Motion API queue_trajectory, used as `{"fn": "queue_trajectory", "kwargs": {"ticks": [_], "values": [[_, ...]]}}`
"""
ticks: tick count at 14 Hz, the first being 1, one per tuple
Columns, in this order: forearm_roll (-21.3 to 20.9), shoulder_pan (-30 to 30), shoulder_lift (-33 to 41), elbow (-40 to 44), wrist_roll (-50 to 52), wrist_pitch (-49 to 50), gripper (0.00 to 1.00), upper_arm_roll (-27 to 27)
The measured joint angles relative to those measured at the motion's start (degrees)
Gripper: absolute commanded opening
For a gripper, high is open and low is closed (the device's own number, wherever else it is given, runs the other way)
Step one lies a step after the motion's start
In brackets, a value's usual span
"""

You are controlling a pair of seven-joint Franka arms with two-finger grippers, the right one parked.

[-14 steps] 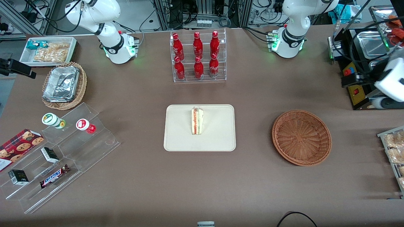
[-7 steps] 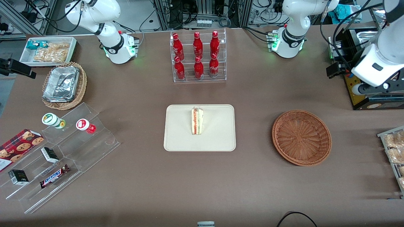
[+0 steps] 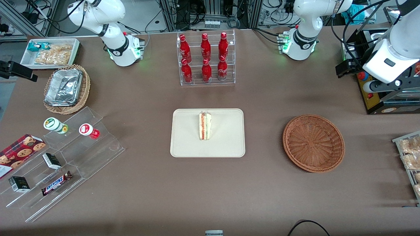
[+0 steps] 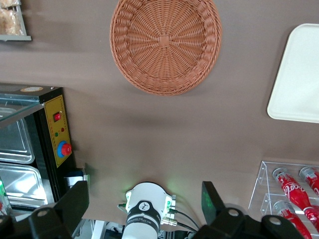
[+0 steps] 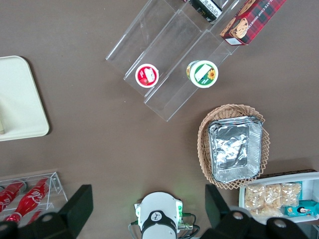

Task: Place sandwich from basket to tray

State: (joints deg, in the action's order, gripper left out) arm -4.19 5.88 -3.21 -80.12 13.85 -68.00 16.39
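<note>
The sandwich (image 3: 205, 126), a pale wedge with red and green filling, lies on the cream tray (image 3: 226, 144) at the middle of the table. The reddish-brown wicker basket (image 3: 313, 142) holds nothing and stands beside the tray toward the working arm's end. My left gripper (image 3: 390, 83) hangs high above the table at that end, farther from the front camera than the basket. In the left wrist view the gripper (image 4: 144, 191) is open and holds nothing, with the basket (image 4: 165, 42) and a corner of the tray (image 4: 299, 74) below. The sandwich is out of that view.
A clear rack of red bottles (image 3: 206, 59) stands farther from the front camera than the tray. A black machine with metal pans (image 3: 377, 49) sits under the gripper. Bagged snacks (image 3: 410, 154) lie near the basket. Acrylic steps with snacks (image 3: 62, 157) are toward the parked arm's end.
My left arm has swung away from the front camera, drawing in over the black machine. The sandwich, tray and basket have not moved.
</note>
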Motion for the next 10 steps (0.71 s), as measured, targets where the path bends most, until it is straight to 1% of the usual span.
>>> {"fn": "queue_trajectory", "kwargs": {"ticks": [3,6,10], "values": [[0.1,0.1,0.2,0.0,1.4,-0.1,1.00,-0.2],[1.7,0.1,0.2,0.0,3.9,-0.9,1.00,-0.2],[1.7,0.2,0.2,-0.1,4.3,-1.0,1.00,-0.2]]}}
